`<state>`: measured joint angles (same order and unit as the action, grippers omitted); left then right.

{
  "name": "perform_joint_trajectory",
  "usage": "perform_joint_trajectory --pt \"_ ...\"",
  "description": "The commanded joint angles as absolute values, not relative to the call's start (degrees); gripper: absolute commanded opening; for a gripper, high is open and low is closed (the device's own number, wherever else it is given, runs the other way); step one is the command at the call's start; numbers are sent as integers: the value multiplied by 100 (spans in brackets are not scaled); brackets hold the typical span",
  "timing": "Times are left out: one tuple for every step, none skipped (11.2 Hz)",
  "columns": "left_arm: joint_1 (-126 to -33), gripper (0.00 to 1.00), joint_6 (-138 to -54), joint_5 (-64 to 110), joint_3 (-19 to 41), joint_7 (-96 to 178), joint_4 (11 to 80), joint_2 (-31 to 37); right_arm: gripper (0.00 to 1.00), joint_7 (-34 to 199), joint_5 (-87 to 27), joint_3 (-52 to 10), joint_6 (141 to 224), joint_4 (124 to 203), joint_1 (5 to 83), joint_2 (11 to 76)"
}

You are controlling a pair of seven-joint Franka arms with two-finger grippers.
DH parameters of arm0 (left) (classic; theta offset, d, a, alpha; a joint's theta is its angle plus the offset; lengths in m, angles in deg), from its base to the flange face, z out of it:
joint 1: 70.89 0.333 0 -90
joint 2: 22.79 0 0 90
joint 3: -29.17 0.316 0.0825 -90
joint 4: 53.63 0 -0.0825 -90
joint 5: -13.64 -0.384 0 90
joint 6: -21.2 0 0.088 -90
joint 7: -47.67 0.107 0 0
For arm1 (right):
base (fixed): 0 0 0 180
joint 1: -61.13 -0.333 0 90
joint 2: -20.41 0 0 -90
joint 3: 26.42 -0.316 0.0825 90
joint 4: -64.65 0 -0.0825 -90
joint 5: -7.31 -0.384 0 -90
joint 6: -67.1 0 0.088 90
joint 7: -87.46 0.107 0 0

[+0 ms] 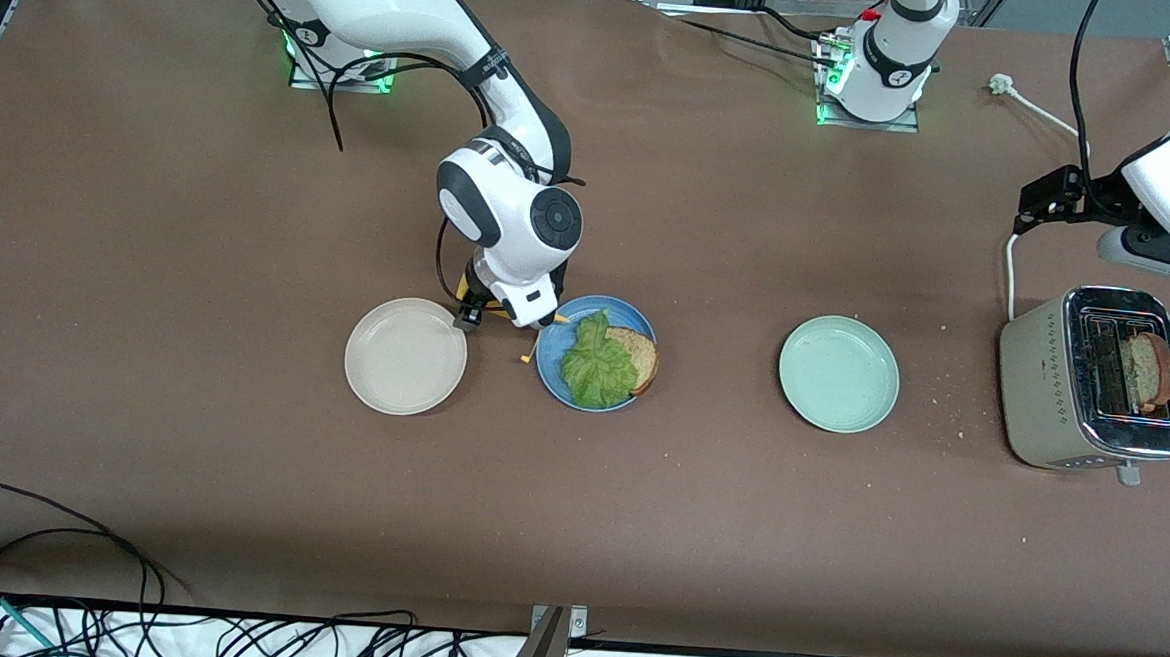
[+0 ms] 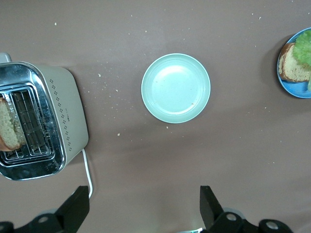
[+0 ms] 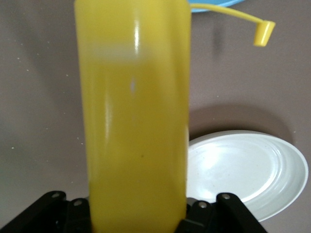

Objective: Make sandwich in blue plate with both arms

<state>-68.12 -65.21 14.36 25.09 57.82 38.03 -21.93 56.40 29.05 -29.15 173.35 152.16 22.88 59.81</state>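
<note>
From the front view, I've got the blue plate [image 1: 549, 367] mid-counter with one bread slice [image 1: 640, 354] and a lettuce leaf [image 1: 598, 363] lying over it; the sandwich has no top slice yet. My right claw [image 1: 491, 316] sits at the plate's rim on the side toward the beige plate [image 1: 405, 355], clamped on a yellow squeeze bottle [image 1: 476, 301], mostly hidden under the wrist, its cap dangling between the two plates. The second slice [image 1: 1149, 370] stands in the toaster [image 1: 1093, 380] at the left arm's end of the counter, and the left claw [image 1: 1052, 203] hovers close by there, so that arm is clearly the nearer one for the fetch

Left wrist view now: the left claw [image 2: 144, 206] is spread wide, holding nothing, over bare counter between toaster [image 2: 68, 116] and pale green plate [image 2: 176, 88]. The slice [image 2: 9, 127] stands on edge, its long axis running along the slot

Right wrist view: the bottle [image 3: 133, 111] fills the frame, pinched low in the right claw [image 3: 141, 213], its nozzle end toward the blue plate's edge [image 3: 218, 2]
</note>
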Motion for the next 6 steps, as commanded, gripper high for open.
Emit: perform_joint_trajectory --pt "-6808 100 -6423 1346 2477 5769 3708 -2182 0 5705 2972 -2880 17274 15069 2316 6023" --pt "-6808 100 -6423 1346 2477 5769 3708 -2182 0 5670 2911 -2958 17396 15078 2586 6023" --pt "-6808 100 -6423 1346 2477 5769 3708 -2182 0 5574 2650 -3194 17502 15078 2919 5971" --pt "-6808 100 -6423 1346 2477 5769 3708 -2182 0 5312 2360 -3379 17520 15052 3271 5953" --pt "-6808 100 -6423 1346 2477 5769 3708 -2182 0 5040 2026 -3546 17538 14895 3588 5953" --pt "-6808 100 -6423 1346 2477 5769 3708 -2182 0 4811 1701 -3704 17538 14763 3852 5953"
